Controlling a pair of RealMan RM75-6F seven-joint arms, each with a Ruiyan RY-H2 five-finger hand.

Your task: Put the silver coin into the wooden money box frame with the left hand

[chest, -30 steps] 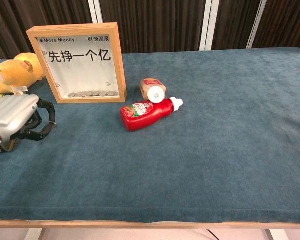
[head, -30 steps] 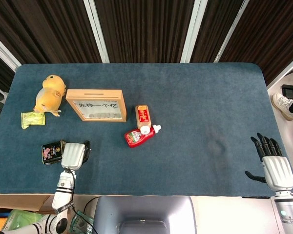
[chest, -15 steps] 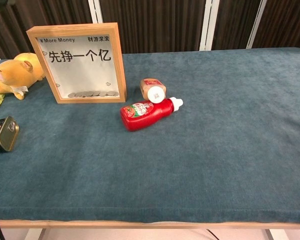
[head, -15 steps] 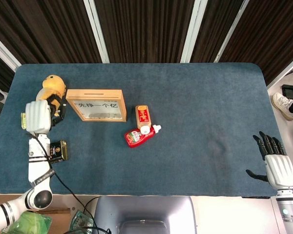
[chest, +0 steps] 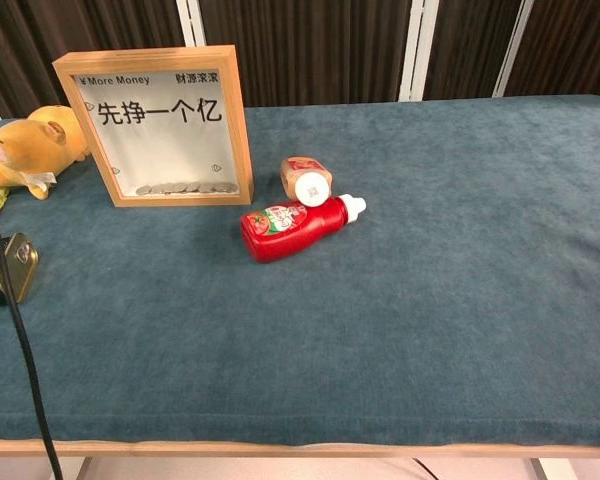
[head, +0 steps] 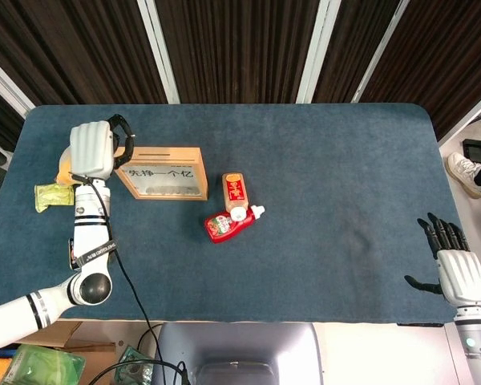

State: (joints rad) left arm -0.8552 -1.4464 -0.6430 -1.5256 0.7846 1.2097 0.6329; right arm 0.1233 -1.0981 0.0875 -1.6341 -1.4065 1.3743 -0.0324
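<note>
The wooden money box frame (head: 160,172) stands upright at the back left of the blue table, its glass front (chest: 160,125) facing me and several coins (chest: 180,187) lying inside at the bottom. My left hand (head: 96,148) is raised over the frame's left end, its back toward the head camera and its fingers curled in toward the top slot (head: 162,150). The silver coin does not show; the curled fingers hide whatever they pinch. The chest view shows only this arm's black cable (chest: 20,330). My right hand (head: 457,269) hangs with fingers spread over the table's front right corner.
A yellow plush toy (chest: 30,145) and a green packet (head: 52,195) lie left of the frame. A tin can (chest: 2,268) sits near the front left edge. A red ketchup bottle (head: 228,224) and a small brown bottle (head: 236,192) lie right of the frame.
My left hand rose from the table by the tin, swung back past the plush toy, and now hovers at the frame's left end. The right hand barely shifted.
</note>
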